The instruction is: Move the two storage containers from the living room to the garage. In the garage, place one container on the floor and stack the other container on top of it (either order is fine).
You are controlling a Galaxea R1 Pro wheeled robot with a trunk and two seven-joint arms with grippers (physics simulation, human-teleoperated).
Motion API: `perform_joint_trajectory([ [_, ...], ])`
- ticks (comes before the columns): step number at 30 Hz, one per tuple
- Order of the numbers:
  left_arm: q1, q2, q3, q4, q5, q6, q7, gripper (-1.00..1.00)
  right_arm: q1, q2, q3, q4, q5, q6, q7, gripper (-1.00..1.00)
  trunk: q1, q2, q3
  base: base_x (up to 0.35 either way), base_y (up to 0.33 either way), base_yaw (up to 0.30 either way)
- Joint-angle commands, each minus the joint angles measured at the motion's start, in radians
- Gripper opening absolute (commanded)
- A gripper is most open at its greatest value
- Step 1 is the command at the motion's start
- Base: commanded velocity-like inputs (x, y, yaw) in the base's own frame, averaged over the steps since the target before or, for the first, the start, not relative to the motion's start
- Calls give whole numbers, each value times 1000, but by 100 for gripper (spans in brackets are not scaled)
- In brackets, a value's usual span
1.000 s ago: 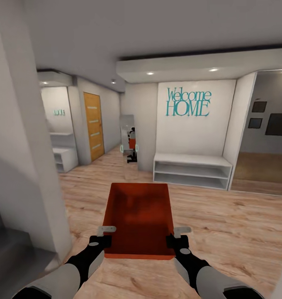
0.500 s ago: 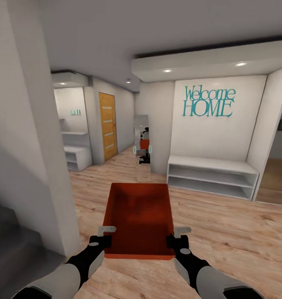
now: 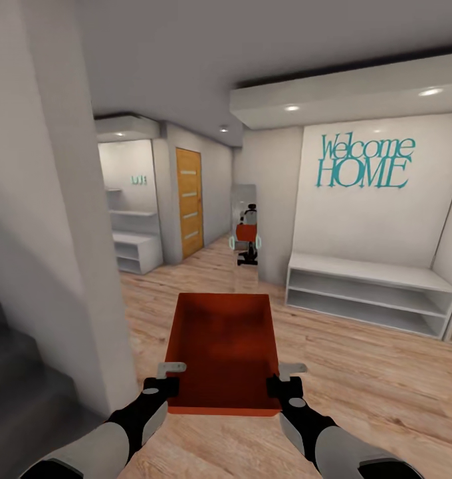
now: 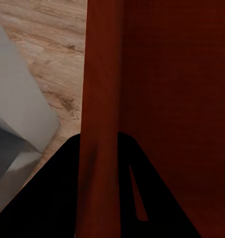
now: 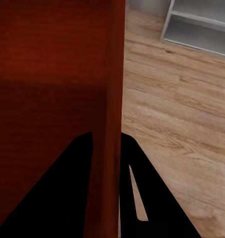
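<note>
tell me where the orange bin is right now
In the head view the storage container is centred low, held over wood flooring between the left gripper and right gripper.

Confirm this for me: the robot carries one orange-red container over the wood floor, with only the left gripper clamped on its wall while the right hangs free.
Not quite. Both grippers hold the container: the left gripper pinches its left wall and the right gripper pinches its right wall. The right wrist view shows the wall running between that gripper's fingers. The rest stands: one orange-red container, carried above the wood floor.
</note>
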Motion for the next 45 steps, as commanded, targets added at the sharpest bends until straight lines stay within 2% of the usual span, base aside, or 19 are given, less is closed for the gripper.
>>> perform_joint_trajectory([
  [1,-2,7,50,-3,-9,3,13,-100,0,0,-3,1,10,1,-8,-100,1,-1,-2,321,0,5],
  [45,-2,9,50,-3,-9,3,13,-100,0,2,-3,0,12,3,-22,-100,1,-1,-2,321,0,0],
])
